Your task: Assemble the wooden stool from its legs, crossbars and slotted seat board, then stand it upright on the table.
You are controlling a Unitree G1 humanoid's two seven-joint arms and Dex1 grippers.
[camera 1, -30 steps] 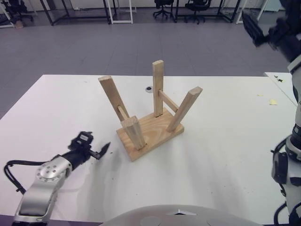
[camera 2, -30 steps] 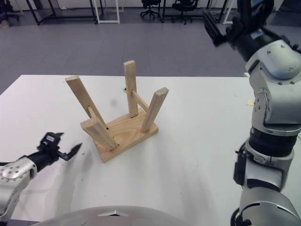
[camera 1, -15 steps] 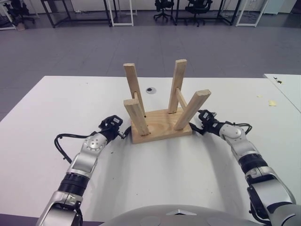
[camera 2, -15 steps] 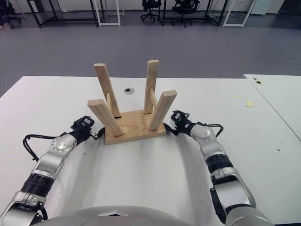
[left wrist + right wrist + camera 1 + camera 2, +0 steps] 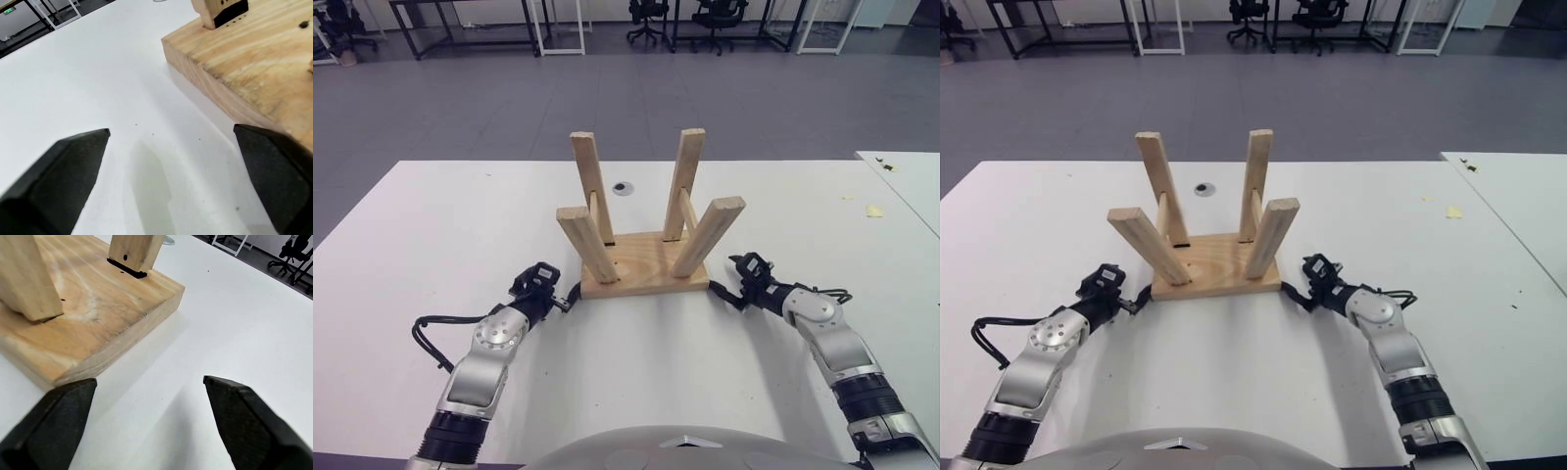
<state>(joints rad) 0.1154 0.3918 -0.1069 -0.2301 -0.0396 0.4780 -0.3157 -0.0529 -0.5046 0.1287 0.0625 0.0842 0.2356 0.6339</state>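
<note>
Wooden stool [image 5: 641, 227] upside down; left hand [image 5: 566, 298] and right hand [image 5: 730, 291] wide, empty, beside seat board [image 5: 646, 278]

Stool [image 5: 641, 264] sits on the table [image 5: 411, 225] (legs up), between left gripper [image 5: 568, 296] and right gripper [image 5: 728, 290].

head eyes: forward-down, whole table [image 5: 401, 235] | wrists: low, close | shared: seat board [image 5: 98, 318]

The left arm [image 5: 470, 377] and right arm [image 5: 830, 338] are silver-grey shells with black ribbed bands. Behind the left gripper [image 5: 566, 298] sits a round housing [image 5: 492, 335] ringed with small screws, and a black cable [image 5: 426, 331] loops beside it. The right gripper [image 5: 732, 290] is black like the left, each with 2 wedge-shaped fingers [image 5: 58, 171].
</note>
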